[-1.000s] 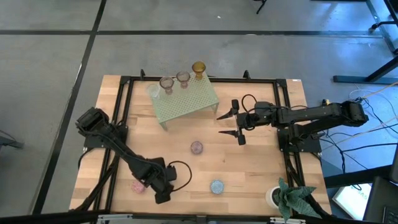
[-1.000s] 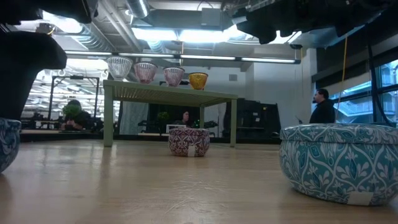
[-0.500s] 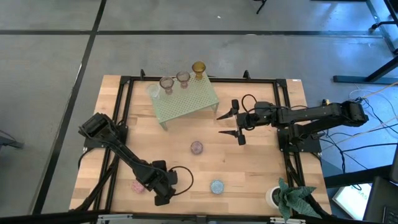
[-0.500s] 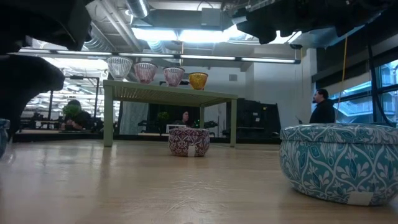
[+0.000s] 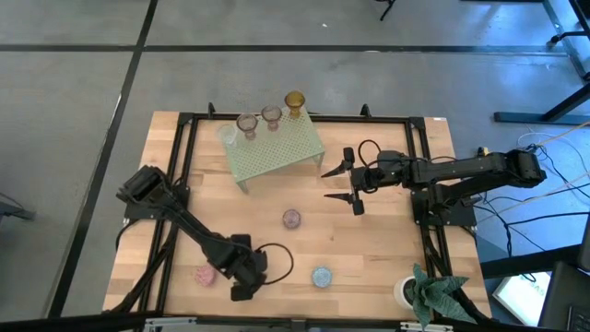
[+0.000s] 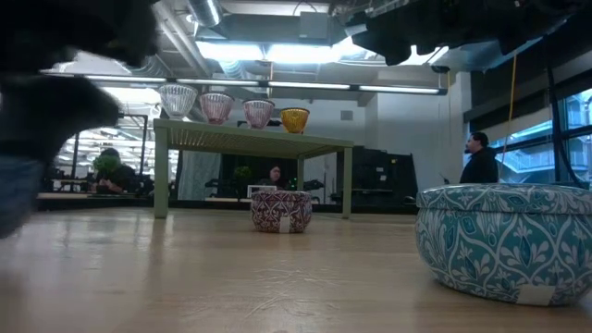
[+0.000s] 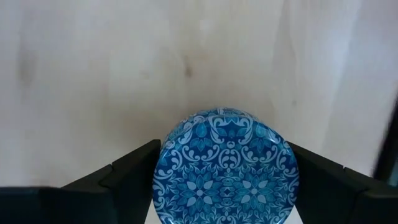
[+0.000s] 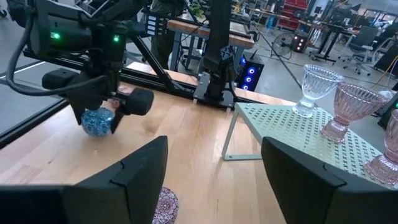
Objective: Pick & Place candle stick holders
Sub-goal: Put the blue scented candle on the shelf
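My left gripper (image 5: 241, 280) is near the table's front edge, shut on a blue patterned candle holder (image 7: 224, 168), which also shows in the right wrist view (image 8: 97, 122). The gripper hides it in the high view. A pink holder (image 5: 203, 275) and another blue one (image 5: 321, 276) stand on the table to either side. A mauve holder (image 5: 291, 219) stands mid-table. A clear (image 5: 226, 136), two pink (image 5: 246, 123) and an amber holder (image 5: 294, 100) stand on the green rack (image 5: 277, 149). My right gripper (image 5: 326, 184) is open and empty, right of the rack. My left gripper pinches the blue patterned holder between its two fingers, one on each of its opposite round sides (image 7: 163, 167). The fingers (image 8: 132, 102) come slanting down from above. The holder sits below them, clear of the table top.
A white pot with a green plant (image 5: 424, 293) stands at the front right corner. Black frame rails (image 5: 184, 184) run along the table's edges. Bare wood lies between the rack and the front holders. People show in the room beyond the table.
My left gripper has come down and closed on the blue patterned holder, which has risen off the table top in the low view. My right gripper has kept still.
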`<state>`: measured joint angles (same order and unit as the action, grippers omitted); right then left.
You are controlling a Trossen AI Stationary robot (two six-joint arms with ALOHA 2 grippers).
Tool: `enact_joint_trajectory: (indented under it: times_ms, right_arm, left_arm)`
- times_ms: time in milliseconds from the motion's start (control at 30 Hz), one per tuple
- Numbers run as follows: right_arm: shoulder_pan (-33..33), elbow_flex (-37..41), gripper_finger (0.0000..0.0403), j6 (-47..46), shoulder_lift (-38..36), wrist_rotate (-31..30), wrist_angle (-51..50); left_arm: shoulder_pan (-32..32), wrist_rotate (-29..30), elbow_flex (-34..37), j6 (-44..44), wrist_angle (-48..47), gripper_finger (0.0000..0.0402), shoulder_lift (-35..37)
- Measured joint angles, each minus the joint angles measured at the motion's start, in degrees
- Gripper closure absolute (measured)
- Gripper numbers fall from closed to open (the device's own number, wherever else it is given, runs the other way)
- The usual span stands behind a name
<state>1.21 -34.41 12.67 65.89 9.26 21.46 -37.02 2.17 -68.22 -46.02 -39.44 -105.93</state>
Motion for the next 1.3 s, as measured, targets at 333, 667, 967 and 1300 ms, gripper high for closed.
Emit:
enact_joint_trajectory:
  times_ms: [333,667,967,1300]
  right_arm:
    - [0.0,0.0,0.0139,0.0,0.0,0.0,0.1]
    - [0.0,0.0,0.0139,1.0,0.0,0.0,0.1]
    - [0.0,0.0,0.0139,1.5,0.0,0.0,0.0]
    - [0.0,0.0,0.0139,1.5,0.0,0.9,-0.3]
  left_arm:
    - [9.6,6.0,-11.9,10.1,-19.7,0.0098,0.0]
    - [16.9,13.6,-27.8,24.1,-44.2,0.0098,0.1]
    - [24.6,19.3,-32.5,27.1,-50.2,0.0098,2.9]
    - [33.6,19.0,-32.5,27.8,-50.2,0.0098,4.2]
